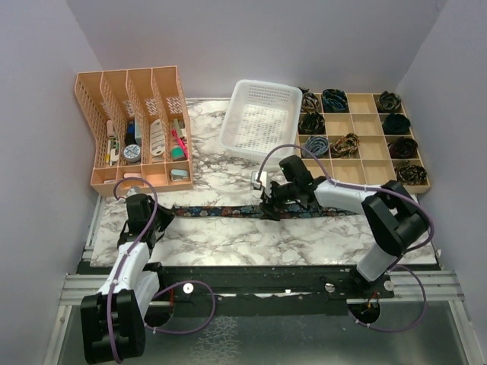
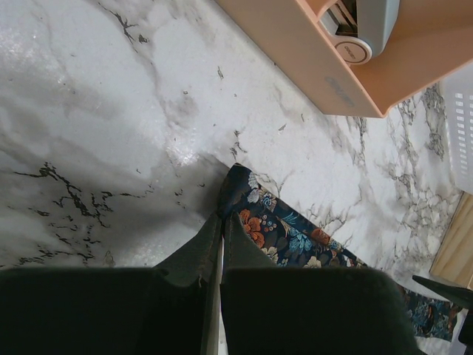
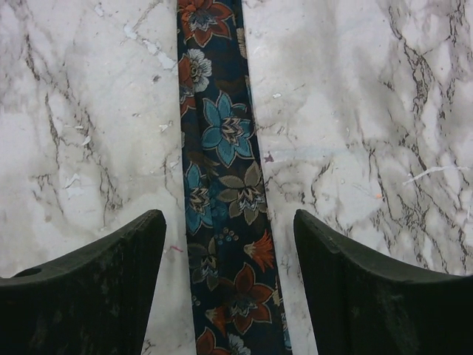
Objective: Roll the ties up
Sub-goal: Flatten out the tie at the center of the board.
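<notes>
One tie [image 1: 221,212], dark navy with red, blue and white flowers, lies flat and straight across the marble mat [image 1: 205,239], running left to right. My left gripper [image 1: 161,215] is shut on the tie's left pointed end; in the left wrist view the fingers [image 2: 196,251] pinch the tip of the tie [image 2: 292,235] low on the mat. My right gripper [image 1: 268,204] is open over the tie's middle. In the right wrist view its two fingers [image 3: 111,274] stand on either side of the tie [image 3: 222,185] without touching it.
An orange desk organizer [image 1: 133,125] [image 2: 384,66] with small items stands at the back left, close to my left gripper. A white plastic basket [image 1: 262,87] sits at the back middle. A wooden compartment tray [image 1: 364,125] with several rolled ties is at the back right.
</notes>
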Tool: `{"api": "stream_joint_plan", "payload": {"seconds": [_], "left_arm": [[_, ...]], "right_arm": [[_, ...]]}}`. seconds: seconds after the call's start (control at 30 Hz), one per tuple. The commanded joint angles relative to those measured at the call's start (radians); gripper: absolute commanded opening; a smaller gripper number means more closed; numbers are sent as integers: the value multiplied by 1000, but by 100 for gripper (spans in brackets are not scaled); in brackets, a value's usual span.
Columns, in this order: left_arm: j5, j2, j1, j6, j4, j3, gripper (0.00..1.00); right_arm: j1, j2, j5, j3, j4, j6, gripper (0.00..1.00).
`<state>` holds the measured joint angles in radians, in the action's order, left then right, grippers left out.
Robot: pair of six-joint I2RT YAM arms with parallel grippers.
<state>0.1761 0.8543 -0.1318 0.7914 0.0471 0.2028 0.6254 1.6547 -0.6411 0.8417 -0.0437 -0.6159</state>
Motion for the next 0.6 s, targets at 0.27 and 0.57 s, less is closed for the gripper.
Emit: {"api": "stream_joint_plan", "payload": {"seconds": [0.27,0.57], "left_arm": [[30,9,-7,-13,4,30,0],[47,18,-7,-15,7,35,0]], "right_arm": [[65,109,32,88,-36,-70,53],[77,101,48,52,35,-70,39]]}}
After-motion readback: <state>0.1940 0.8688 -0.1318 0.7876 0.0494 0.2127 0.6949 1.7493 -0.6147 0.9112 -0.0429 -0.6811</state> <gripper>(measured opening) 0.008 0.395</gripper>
